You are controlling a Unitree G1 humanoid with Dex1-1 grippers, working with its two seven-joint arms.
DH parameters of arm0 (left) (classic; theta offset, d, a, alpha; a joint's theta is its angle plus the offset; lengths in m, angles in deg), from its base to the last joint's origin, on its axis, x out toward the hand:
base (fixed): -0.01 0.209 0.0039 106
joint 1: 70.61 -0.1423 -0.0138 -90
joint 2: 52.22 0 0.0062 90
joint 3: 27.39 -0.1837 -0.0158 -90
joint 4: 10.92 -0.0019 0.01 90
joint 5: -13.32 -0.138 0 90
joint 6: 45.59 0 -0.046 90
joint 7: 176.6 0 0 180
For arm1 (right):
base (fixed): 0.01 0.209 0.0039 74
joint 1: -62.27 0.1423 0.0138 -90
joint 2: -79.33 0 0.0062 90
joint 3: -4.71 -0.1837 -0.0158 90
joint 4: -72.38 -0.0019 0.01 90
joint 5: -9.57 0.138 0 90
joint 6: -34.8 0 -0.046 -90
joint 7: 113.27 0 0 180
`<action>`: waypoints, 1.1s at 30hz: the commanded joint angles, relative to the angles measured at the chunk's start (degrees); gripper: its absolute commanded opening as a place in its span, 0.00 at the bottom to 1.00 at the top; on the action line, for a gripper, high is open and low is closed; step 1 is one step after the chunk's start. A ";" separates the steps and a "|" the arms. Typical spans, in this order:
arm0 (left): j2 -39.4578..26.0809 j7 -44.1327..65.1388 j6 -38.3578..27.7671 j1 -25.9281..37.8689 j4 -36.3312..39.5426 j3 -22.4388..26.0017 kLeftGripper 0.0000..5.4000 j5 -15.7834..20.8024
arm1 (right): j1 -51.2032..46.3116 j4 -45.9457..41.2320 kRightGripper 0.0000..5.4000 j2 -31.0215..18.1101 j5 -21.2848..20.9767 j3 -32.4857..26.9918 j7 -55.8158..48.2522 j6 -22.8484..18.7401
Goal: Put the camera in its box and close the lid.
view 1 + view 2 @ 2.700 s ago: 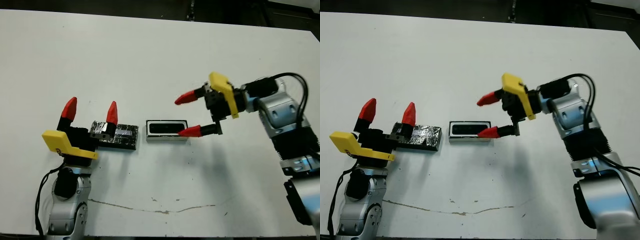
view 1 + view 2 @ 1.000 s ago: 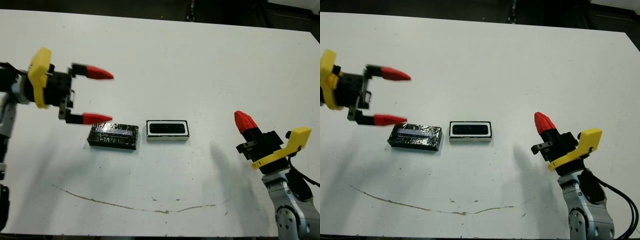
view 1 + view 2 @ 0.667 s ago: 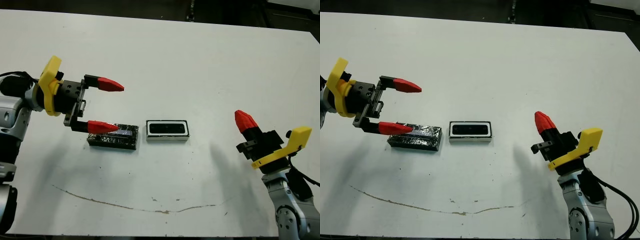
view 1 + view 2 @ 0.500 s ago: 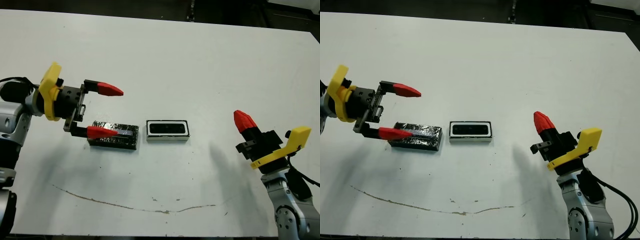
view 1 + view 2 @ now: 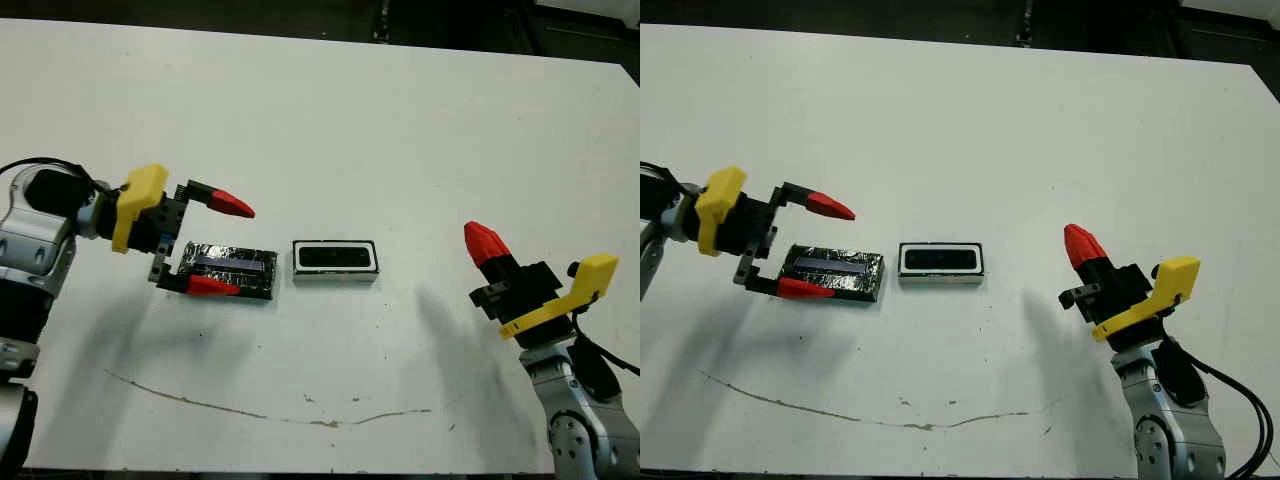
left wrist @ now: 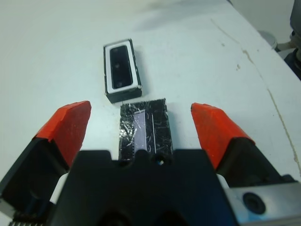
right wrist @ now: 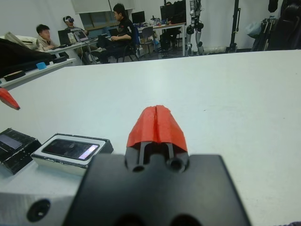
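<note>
**Lid between spread left fingers, camera in box**

Lid (image 5: 227,271) lies flat on the white table (image 5: 400,130), black with silvery shiny patches and a pale strip along its top. The left gripper (image 5: 218,246) is at the left end of the lid with its two red-tipped fingers spread wide: one fingertip is on the far side of the lid, the other on the near side, over its near edge. If the near fingertip touches the lid, I cannot tell. In the left wrist view the lid (image 6: 145,129) is seen between both red tips, with a clear gap on each side.

Just to the right of the lid, close but apart from it, stands the box (image 5: 335,261), a small tray with white walls and a thin black rim. The camera (image 5: 334,257), a slim glossy black bar, lies inside it.

The right gripper (image 5: 487,246) is well apart, at the near right of the table, its fingers pressed together to one red tip and holding nothing.

No brand or writing can be read on the lid, the box or the camera.
</note>
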 commanded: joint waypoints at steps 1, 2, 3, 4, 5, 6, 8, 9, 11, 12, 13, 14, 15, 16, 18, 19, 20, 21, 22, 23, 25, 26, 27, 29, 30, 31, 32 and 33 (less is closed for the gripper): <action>-0.31 -0.77 -0.07 -0.18 -0.38 -1.40 1.00 -2.62 | -0.75 0.36 0.00 -0.67 -0.37 0.00 -0.16 0.82; -0.09 -0.85 -1.00 -0.12 -1.13 -1.51 1.00 -3.09 | -0.77 0.41 0.00 -0.70 -0.31 -0.02 -0.26 0.84; 0.09 -0.85 -1.53 -0.04 -1.70 -1.58 1.00 -3.38 | -0.76 0.48 0.00 -0.71 -0.22 -0.03 -0.37 0.89; 0.21 -0.74 -1.72 0.13 -2.19 -1.76 1.00 -3.67 | -0.72 0.61 0.00 -0.68 -0.11 -0.04 -0.52 1.00; 0.28 -0.68 -1.95 0.30 -2.59 -1.89 1.00 -3.97 | -0.69 0.67 0.00 -0.71 -0.04 -0.04 -0.60 0.97; 0.39 -0.69 -2.51 0.38 -2.96 -1.88 1.00 -4.21 | -0.68 0.69 0.00 -0.79 -0.17 0.01 -0.62 1.03; 0.39 -0.87 -2.85 0.55 -3.52 -2.01 1.00 -4.78 | -0.69 0.62 0.00 -0.86 -0.15 0.02 -0.58 0.87; 0.46 -0.83 -2.95 0.64 -3.94 -2.07 1.00 -4.93 | -0.72 0.57 0.00 -0.87 -0.31 0.06 -0.55 0.98; 0.60 -0.79 -2.86 0.85 -5.00 -2.24 1.00 -5.38 | -0.77 0.48 0.00 -0.81 -0.36 0.08 -0.47 1.02; 0.63 -0.83 -2.99 0.95 -5.52 -2.34 1.00 -5.67 | -0.76 0.52 0.00 -0.77 -0.29 0.07 -0.53 1.08; 0.68 -0.81 -3.29 1.04 -6.15 -2.42 1.00 -5.94 | -0.72 0.74 0.00 -0.73 -0.13 0.03 -0.77 1.26; 0.85 -0.69 -3.80 1.15 -7.06 -2.47 1.00 -6.16 | -0.69 0.92 0.00 -0.73 -0.10 0.01 -0.90 1.41; 1.03 -0.57 -4.15 1.25 -7.92 -2.53 1.00 -6.34 | -0.69 0.98 0.00 -0.73 -0.10 0.00 -0.94 1.46; 1.17 -0.52 -4.56 1.31 -8.63 -2.56 1.00 -6.52 | -0.71 0.93 0.00 -0.77 -0.11 -0.01 -0.91 1.38; 1.18 -0.72 -5.76 1.16 -9.43 -2.52 1.00 -7.02 | -0.79 0.74 0.00 -0.81 0.07 -0.03 -0.92 1.21; 1.15 -0.77 -6.27 1.04 -9.76 -2.45 1.00 -7.21 | -0.80 0.73 0.00 -0.83 0.16 -0.04 -0.98 1.19; 1.19 -0.62 -6.79 0.99 -10.22 -2.41 1.00 -7.32 | -0.81 0.72 0.00 -0.88 0.20 -0.05 -1.02 1.13; 1.07 -0.59 -6.36 0.93 -10.31 -2.54 1.00 -7.60 | -0.84 0.66 0.00 -0.87 0.26 -0.05 -1.01 1.06; 1.10 -0.34 -6.05 0.92 -10.57 -2.59 1.00 -7.59 | -0.87 0.64 0.00 -0.85 0.28 -0.05 -1.00 1.02; 1.11 -0.16 -5.95 0.93 -10.74 -2.65 1.00 -7.67 | -0.88 0.64 0.00 -0.85 0.27 -0.03 -1.02 1.04; 1.07 0.09 -5.74 1.00 -10.84 -2.90 1.00 -8.04 | -0.90 0.93 0.00 -0.71 0.13 0.04 -1.19 1.49; 1.24 0.56 -4.98 1.12 -11.23 -2.92 1.00 -7.76 | -0.88 1.07 0.00 -0.68 0.06 0.07 -1.33 1.73; 1.43 0.85 -4.11 1.14 -11.56 -2.77 1.00 -7.35 | -0.89 1.10 0.00 -0.65 -0.01 0.10 -1.38 1.86; 1.72 1.30 -1.70 1.23 -12.45 -2.50 1.00 -6.77 | -0.82 1.21 0.00 -0.60 -0.02 0.13 -1.57 2.10; 1.80 1.12 -0.41 1.10 -12.46 -2.21 1.00 -6.53 | -0.78 1.32 0.00 -0.70 -0.11 0.14 -1.77 2.28; 1.77 0.69 0.74 0.84 -12.06 -1.89 1.00 -6.38 | -0.77 1.34 0.00 -0.73 -0.03 0.08 -1.80 2.19; 1.67 0.31 1.59 0.59 -11.44 -1.66 1.00 -6.30 | -0.78 1.37 0.00 -0.74 -0.10 0.07 -1.86 2.28; 1.62 0.00 2.31 0.38 -11.01 -1.46 1.00 -6.17 | -0.79 1.39 0.00 -0.72 -0.18 0.07 -1.87 2.39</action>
